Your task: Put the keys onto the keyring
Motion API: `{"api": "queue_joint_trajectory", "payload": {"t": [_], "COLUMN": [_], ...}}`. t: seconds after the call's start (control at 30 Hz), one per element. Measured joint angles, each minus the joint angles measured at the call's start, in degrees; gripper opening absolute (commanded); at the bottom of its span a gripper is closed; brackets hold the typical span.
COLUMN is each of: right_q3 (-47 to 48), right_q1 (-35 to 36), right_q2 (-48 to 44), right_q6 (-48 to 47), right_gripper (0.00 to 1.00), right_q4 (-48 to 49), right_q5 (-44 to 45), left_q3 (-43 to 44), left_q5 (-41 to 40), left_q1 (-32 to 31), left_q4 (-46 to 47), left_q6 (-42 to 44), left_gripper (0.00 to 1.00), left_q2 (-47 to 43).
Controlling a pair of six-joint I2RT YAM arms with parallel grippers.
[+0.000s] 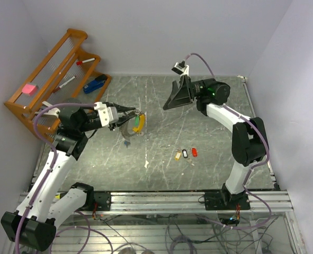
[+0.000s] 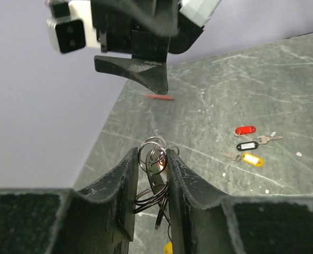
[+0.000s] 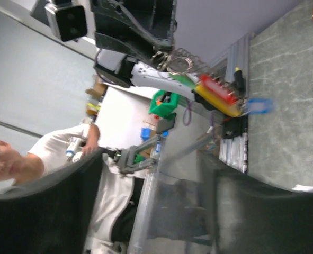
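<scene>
While the left gripper (image 1: 131,115) is clamped on the keyring (image 2: 154,152), held off the table (image 1: 119,169), three loose keys (image 1: 186,153) lie in a left-right row on the table, nearer the right arm. The right gripper (image 1: 173,99) hangs raised beyond them, jaws wide apart, holding nothing.

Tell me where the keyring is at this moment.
The keyring is pinched in the left gripper, left of centre in the top view; three loose keys lie on the table to its right.
</scene>
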Motion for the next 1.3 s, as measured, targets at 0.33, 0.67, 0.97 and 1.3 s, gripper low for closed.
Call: {"api": "queue_joint_trajectory", "payload": {"t": [0.33,0.67,0.97,1.3], "right_q3": [2.9,29.4,31.5,33.3], "right_q1": [-0.5,3.8,9.9,15.5], "right_q2": [-5.9,-14.1,-10.7,-9.0], "right_q6": [-30.9,-96.7,-104.3,-99.3], "right_gripper": [1.00,1.00,1.00,0.56], "right_q4": [-27.4,-105.7,-116.1,-120.4], "right_q5": [6.8,52.8,62.8,64.0], "left_q3": [1.2,1.8,1.8,1.8], "left_q5": [-8.5,-14.2,-15.5,-20.5], "left_q1": [0.0,0.0,-0.6,-1.2], "left_q4": [3.0,9.6,7.2,1.9], "left_q6": [-6.7,-13.8,-8.6,0.8], "left_gripper": [0.07,0.07,0.07,0.07], "left_q2": [0.9,2.3,2.9,2.8]}}
